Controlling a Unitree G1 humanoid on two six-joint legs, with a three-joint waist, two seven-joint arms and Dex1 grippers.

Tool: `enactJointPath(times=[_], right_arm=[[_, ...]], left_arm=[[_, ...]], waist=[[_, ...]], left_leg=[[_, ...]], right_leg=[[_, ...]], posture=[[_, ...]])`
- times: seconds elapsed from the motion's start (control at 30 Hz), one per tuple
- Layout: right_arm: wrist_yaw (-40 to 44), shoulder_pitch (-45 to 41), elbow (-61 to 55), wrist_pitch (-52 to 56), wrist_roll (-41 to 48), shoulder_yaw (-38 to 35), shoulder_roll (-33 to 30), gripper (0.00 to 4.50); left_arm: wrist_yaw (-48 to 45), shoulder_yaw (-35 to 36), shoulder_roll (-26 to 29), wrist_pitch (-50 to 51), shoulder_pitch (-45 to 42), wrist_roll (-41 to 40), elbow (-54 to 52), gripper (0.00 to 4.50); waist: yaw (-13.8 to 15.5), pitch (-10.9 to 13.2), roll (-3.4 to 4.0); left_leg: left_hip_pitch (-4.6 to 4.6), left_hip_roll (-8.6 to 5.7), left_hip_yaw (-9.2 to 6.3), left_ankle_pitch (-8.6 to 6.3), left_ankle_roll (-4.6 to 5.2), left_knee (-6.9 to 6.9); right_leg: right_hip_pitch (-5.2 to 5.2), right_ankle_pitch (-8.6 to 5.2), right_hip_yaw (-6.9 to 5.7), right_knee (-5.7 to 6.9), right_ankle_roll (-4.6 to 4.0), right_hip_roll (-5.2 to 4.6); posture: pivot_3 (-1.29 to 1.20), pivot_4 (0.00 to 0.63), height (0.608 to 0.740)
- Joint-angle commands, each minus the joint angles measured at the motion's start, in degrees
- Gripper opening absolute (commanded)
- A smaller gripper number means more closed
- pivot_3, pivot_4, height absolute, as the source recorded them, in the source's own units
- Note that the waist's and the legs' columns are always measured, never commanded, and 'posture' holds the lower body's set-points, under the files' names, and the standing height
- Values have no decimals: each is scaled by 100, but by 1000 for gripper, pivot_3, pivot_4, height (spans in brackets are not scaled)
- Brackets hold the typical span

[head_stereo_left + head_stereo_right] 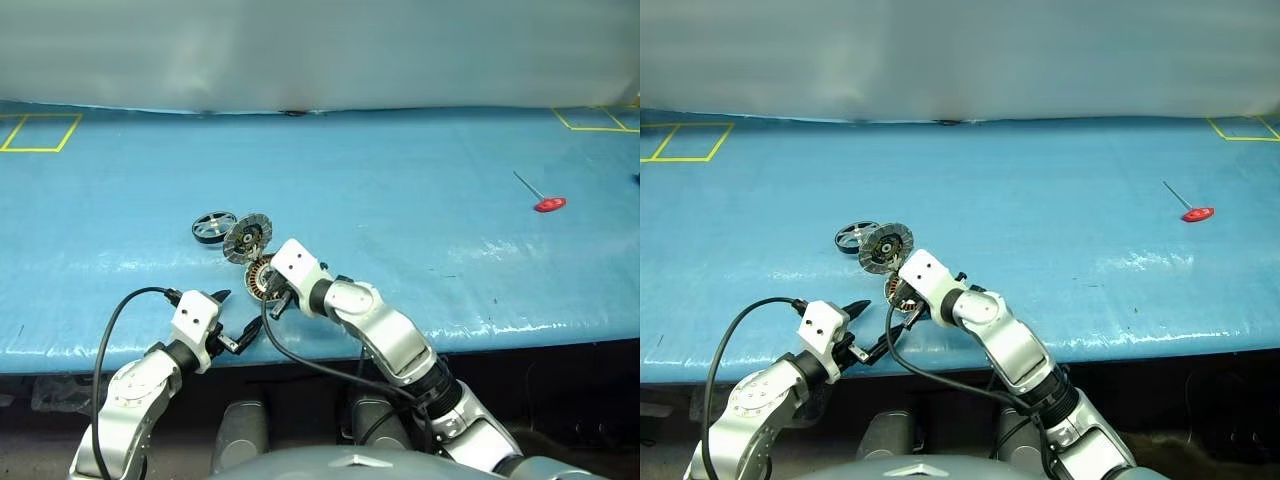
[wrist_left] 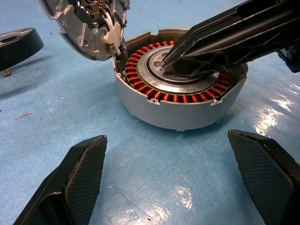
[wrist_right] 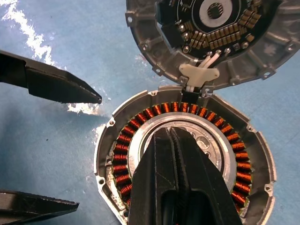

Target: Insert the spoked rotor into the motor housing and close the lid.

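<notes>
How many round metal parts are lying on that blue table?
3: the spoked rotor farthest left, the lid tilted open beside it, and the motor housing nearest the robot.

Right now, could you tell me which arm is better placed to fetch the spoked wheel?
Left: the left gripper is open and free, while the right gripper is shut, pressing into the motor housing. The spoked wheel lies on that side.

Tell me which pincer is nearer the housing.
Right. The right pincer, shut, rests its tips on the housing hub; the left pincer, open, stands beside it, apart.
</notes>
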Motion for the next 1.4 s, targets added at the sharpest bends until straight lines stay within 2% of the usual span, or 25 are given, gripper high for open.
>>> enactJointPath(times=[0.03, 0.23, 0.47, 0.6, 0.73, 0.87, 1.4], right_arm=[[100, -48, -687, 168, 322, -322, 79, 51], [276, 23, -1483, 619, 746, -659, -219, 51], [401, 96, -1672, 483, 887, -741, -688, 51], [140, 101, -1239, 264, 677, -659, -588, 51], [-153, 4, -695, 77, 340, -212, -342, 51], [-233, -83, -301, -89, 226, -70, -94, 51], [-140, -92, 346, -360, 155, -39, 124, 51]], left_arm=[[-34, 41, -23, -159, -8, -40, -163, 4500], [-123, 168, 61, -152, 64, -148, -248, 4500], [-488, 850, 556, -39, 427, -476, -452, 4500], [-504, 901, 635, 95, 381, -540, -526, 4500], [-442, 636, 517, 209, 308, -495, -655, 4500], [-419, 567, 460, 222, 319, -498, -677, 4500], [-340, 400, 407, 240, 323, -484, -711, 4500]], waist=[[4, 0, 0], [15, 0, 0], [-3, 3, 2], [0, 3, 2], [-2, 3, -1], [-10, 2, -1], [2, 3, -1]], left_leg=[[-1, 0, 0, 0, 0, 0], [0, 0, 0, 0, 0, 0], [-1, 2, 0, -1, -2, -5], [-1, 1, 1, -1, -2, -5], [-1, -1, 1, -1, -2, -4], [-4, 1, 0, -1, -1, -5], [-2, 0, 0, -1, -2, -4]], right_leg=[[0, 0, 0, 0, 0, 0], [0, 0, 0, -1, 0, -1], [-7, -3, -1, 0, -5, -1], [-6, -4, -1, -1, -5, -2], [-4, -3, -1, -2, -5, -2], [-6, -3, -1, 0, -6, 1], [-4, -3, -1, 0, -5, 1]], posture=[[0, 150, 740], [0, 150, 740], [0, 150, 740], [0, 150, 740], [0, 150, 740], [0, 150, 740], [0, 150, 740]])
